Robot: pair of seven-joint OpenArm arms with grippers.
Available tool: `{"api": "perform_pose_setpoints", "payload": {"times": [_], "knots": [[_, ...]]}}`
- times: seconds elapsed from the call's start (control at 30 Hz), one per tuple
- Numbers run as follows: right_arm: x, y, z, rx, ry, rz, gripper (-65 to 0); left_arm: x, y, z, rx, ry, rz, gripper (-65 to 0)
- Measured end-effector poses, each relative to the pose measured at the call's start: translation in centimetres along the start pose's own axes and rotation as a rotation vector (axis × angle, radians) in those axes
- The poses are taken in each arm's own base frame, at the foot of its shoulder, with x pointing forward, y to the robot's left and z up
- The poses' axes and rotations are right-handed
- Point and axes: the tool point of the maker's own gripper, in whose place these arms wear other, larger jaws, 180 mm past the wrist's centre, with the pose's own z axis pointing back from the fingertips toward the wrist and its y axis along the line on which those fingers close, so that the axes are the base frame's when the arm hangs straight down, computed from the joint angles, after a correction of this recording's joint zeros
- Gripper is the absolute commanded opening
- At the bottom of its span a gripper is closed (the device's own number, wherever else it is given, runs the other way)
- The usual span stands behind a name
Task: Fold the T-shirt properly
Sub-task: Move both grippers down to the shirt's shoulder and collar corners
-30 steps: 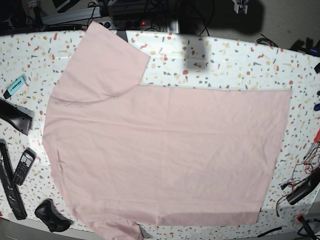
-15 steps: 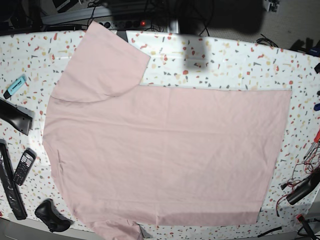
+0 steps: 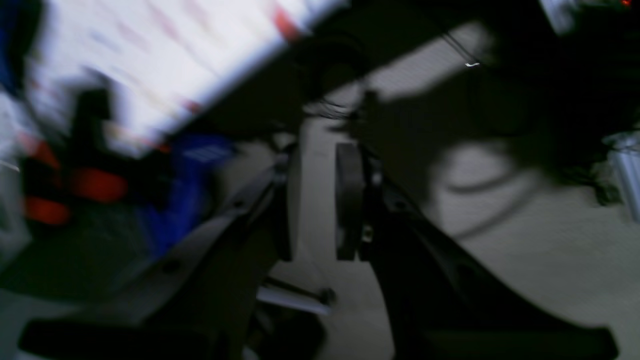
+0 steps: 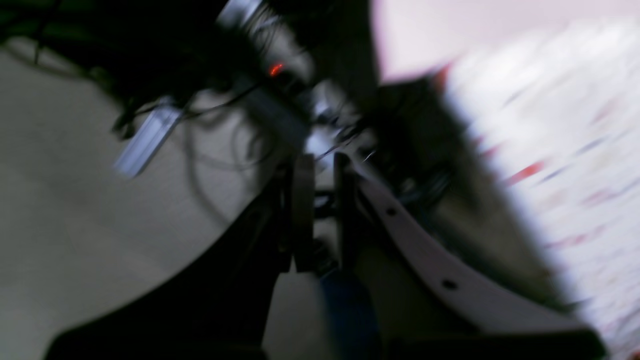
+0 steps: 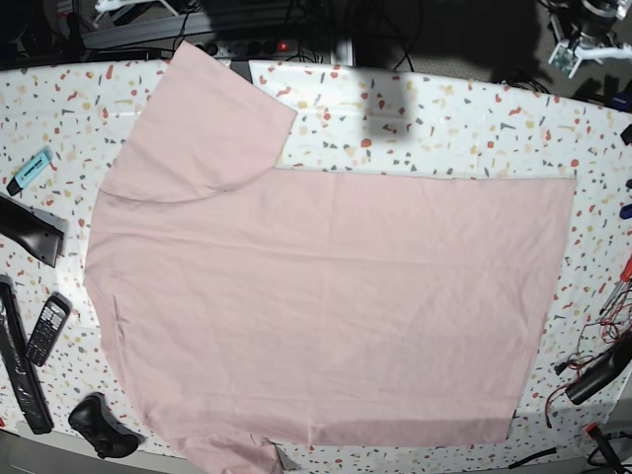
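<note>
The T-shirt [image 5: 326, 296] lies flat on the speckled table [image 5: 444, 118], plain pink side up, one sleeve [image 5: 207, 118] spread toward the far left and the hem at the right. Neither gripper touches it. In the blurred left wrist view my left gripper [image 3: 315, 200] hangs over the floor beyond the table edge, its fingers slightly apart and empty. My right gripper [image 4: 324, 210] is likewise off the table with a narrow empty gap; a corner of the T-shirt [image 4: 450, 30] shows past it. The left arm's end [image 5: 583, 39] appears at the far right corner.
Along the left edge lie a teal marker [image 5: 30, 170], a phone [image 5: 46, 328], a long black bar [image 5: 20, 365] and a black lump [image 5: 99, 425]. Red and black cables [image 5: 602, 331] crowd the right edge. A power strip [image 5: 281, 45] sits behind the table.
Both arms have swung outward behind the table's far edge; the left arm's end now shows at the far right corner. The T-shirt has not moved.
</note>
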Motion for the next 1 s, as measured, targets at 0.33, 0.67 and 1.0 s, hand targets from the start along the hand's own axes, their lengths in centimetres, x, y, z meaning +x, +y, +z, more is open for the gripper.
{"api": "perform_pose_setpoints", "payload": {"times": [0.33, 0.67, 1.0], "knots": [[4.9, -3.3, 2.3, -0.142, -0.124, 0.143, -57.8, 8.9, 4.7, 3.4, 0.071, -0.254, -0.295, -53.7], [5.1, -3.8, 2.4, -0.196, -0.119, 0.164, -57.8, 13.3, 6.6, 3.6, 0.009, -0.430, -0.585, -48.6], [6.9, -6.2, 2.1, -0.295, -0.162, 0.191, -57.8, 12.5, 8.4, -2.0, -0.016, -0.398, -0.545, -48.6]]}}
